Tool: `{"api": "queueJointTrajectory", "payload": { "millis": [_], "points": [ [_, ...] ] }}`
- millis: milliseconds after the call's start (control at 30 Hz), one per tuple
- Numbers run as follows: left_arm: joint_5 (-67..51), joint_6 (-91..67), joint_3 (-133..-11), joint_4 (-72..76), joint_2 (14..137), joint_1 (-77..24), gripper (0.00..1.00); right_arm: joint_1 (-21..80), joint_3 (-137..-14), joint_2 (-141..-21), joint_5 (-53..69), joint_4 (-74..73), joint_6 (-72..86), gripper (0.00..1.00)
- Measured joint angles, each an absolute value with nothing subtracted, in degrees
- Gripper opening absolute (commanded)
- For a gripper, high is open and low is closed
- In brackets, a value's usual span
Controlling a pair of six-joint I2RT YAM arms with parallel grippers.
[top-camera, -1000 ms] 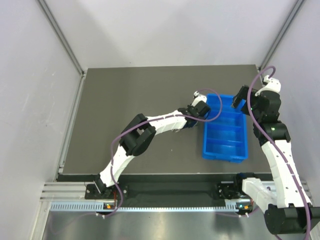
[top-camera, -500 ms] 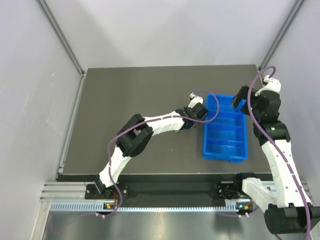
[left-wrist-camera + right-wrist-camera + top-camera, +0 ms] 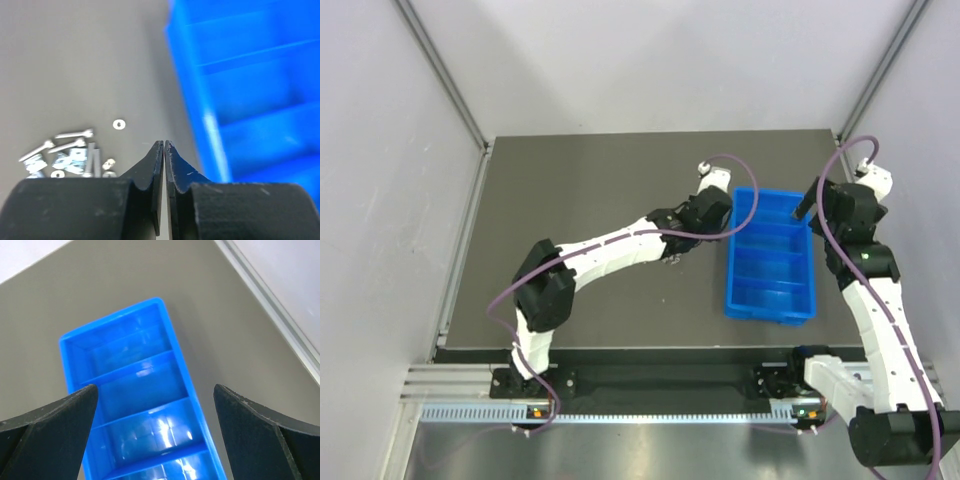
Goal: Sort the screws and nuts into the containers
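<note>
The blue four-compartment tray (image 3: pixel 732 262) lies right of centre; it also shows in the left wrist view (image 3: pixel 186 85) and the right wrist view (image 3: pixel 176 347). Its compartments look empty. A small pile of silvery screws (image 3: pixel 65 150) and nuts (image 3: pixel 108 163) lies on the mat left of the tray, with one loose ring-like nut (image 3: pixel 119 124) beyond it. The pile is faint in the top view (image 3: pixel 673 260). My left gripper (image 3: pixel 712 203) (image 3: pixel 164 143) is shut, raised beside the tray's far left corner, with nothing visible between the tips. My right gripper (image 3: pixel 807 200) (image 3: pixel 155 390) is wide open and empty above the tray's far end.
The dark grey mat (image 3: pixel 580 200) covers the table, with metal rails along its left edge (image 3: pixel 470 220) and right back corner (image 3: pixel 270 305). Purple cables (image 3: pixel 760 160) loop off both arms above the tray's far end.
My left arm has swung its elbow left, and its gripper has moved from the tray's left wall toward the tray's far left corner. My right gripper has shifted slightly right.
</note>
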State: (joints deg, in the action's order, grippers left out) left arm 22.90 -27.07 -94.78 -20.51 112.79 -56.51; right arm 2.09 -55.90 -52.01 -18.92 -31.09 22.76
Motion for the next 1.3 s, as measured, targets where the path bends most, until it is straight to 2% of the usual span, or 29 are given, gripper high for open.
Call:
{"api": "queueJointTrajectory", "payload": {
  "millis": [67, 133, 267, 367, 433, 567, 900, 1300],
  "points": [
    [22.2, -26.9, -95.0, -19.6, 111.5, -58.0, 0.13, 2.0, -55.9, -51.7, -20.5, -32.5, 23.1, 1.00],
    [22.3, -26.6, -95.6, -18.9, 111.4, -59.7, 0.24, 1.8, -55.9, -51.4, -21.3, -33.5, 23.2, 1.00],
    [25.8, -26.8, -95.4, -18.7, 111.4, -61.6, 0.37, 1.7, -55.9, -50.1, -21.6, -34.8, 23.1, 1.00],
    [28.0, -27.3, -95.2, -19.3, 111.4, -60.2, 0.49, 1.7, -55.9, -49.4, -21.6, -35.2, 22.9, 1.00],
    [28.3, -27.9, -95.1, -20.0, 111.4, -58.2, 0.52, 1.7, -55.9, -49.5, -21.5, -35.2, 22.7, 1.00],
    [27.8, -28.9, -96.3, -21.5, 113.2, -53.9, 0.64, 1.7, -55.9, -51.1, -20.9, -35.2, 22.6, 1.00],
    [21.6, -29.7, -106.4, -30.3, 128.1, -50.7, 0.60, 1.7, -55.9, -53.1, -19.6, -35.2, 22.2, 1.00],
    [18.9, -31.4, -110.0, -34.8, 132.3, -49.6, 0.58, 1.7, -55.9, -54.9, -19.2, -35.1, 22.0, 1.00]
  ]
}}
